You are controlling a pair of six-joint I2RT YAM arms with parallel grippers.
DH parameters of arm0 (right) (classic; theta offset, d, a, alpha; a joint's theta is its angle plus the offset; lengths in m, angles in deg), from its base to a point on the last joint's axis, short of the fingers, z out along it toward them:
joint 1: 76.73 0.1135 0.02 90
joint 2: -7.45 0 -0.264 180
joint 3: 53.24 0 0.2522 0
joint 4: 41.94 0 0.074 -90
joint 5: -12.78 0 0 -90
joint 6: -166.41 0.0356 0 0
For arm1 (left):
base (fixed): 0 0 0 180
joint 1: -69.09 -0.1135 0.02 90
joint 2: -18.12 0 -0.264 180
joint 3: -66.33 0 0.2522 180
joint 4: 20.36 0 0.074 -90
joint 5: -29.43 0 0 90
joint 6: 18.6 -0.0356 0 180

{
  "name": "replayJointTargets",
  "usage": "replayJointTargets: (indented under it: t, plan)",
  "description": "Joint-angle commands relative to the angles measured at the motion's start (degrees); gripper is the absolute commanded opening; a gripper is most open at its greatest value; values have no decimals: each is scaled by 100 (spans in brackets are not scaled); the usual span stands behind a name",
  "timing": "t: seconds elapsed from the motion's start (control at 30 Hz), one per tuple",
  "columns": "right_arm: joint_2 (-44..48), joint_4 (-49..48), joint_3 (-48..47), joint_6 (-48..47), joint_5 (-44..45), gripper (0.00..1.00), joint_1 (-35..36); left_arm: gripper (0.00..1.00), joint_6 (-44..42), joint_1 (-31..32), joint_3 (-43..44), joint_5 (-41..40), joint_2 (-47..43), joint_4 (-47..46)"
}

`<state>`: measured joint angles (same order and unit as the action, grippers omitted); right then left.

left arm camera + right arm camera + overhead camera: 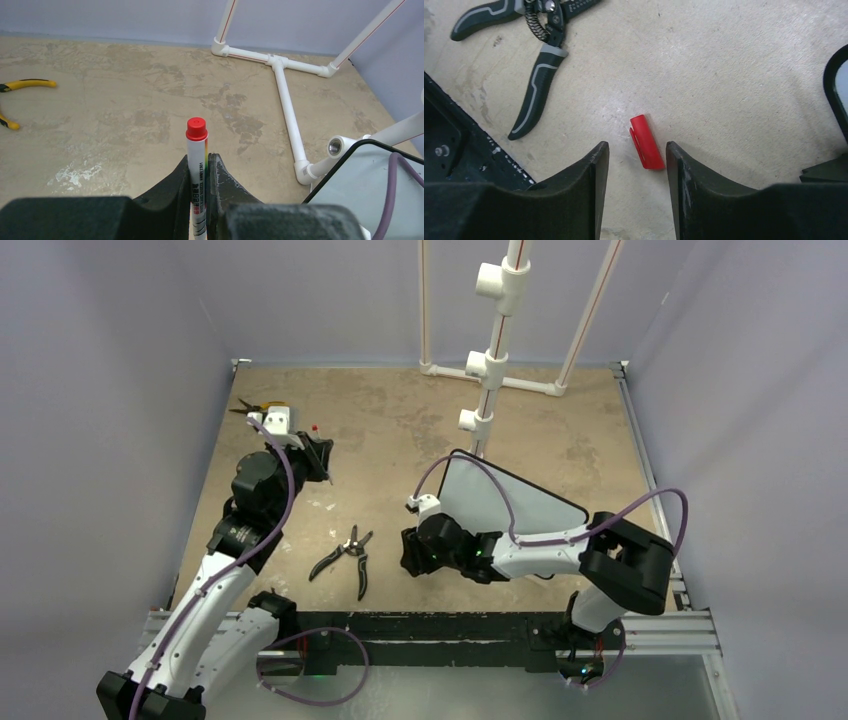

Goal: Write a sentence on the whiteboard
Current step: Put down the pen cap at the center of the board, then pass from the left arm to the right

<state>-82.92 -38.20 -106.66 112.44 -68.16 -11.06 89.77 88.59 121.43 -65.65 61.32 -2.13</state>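
Robot lab test cell; plain grey walls (pixel 90 390); PVC pipe frame (pixel 487 367)

Bare tabletop (pixel 390 430) runs clear between left gripper (pixel 322 453) and whiteboard (pixel 480 495) | white pipe frame (pixel 487 370) crowds board's far corner | right arm (pixel 550 552) lies across its near edge | black cutters (pixel 345 558) on table between arms

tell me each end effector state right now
Left end effector: closed on the red marker.
Right end effector: open, empty, above the red cap.
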Motion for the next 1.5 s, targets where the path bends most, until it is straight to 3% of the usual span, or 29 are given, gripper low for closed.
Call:
replayJointTargets:
  t: [0.0, 0.17, 0.33, 0.53, 0.6, 0.73, 1.03, 1.27, 1.47]
  plan:
    - [641, 80, -217, -186, -26, 49, 16, 0, -122, -44, -12, 40, -46, -100]
    - [1752, 687, -350, -491, -17, 53, 16, 0, -114, -44, -12, -53, -109, -78]
    - [2741, 2089, -802, -434, 528, 66, 8, 0, -105, -44, -20, 1, -131, -93]
    - [3149, 3392, -1765, -730, 1532, 77, -113, 0, -105, -47, -12, 92, -123, -113]
    - [3241, 3534, -1943, -911, 1421, 79, -651, 0, -114, -48, -12, 121, -127, -105]
    - [3528, 3423, -1971, -1329, 693, 81, -1990, 0, -112, -48, -12, 158, -152, -104]
    - [3758, 2801, -1827, -1854, 680, 89, -2627, 0, -143, -52, -21, 436, -115, -198]
    - [3605, 2115, -1434, -2240, -694, 94, -3701, 0, -226, -49, -74, 1589, 46, -632]
    - [3315, 2181, -1357, -2402, -1974, 95, -4327, 0, -137, -35, -161, 2698, 216, -1077]
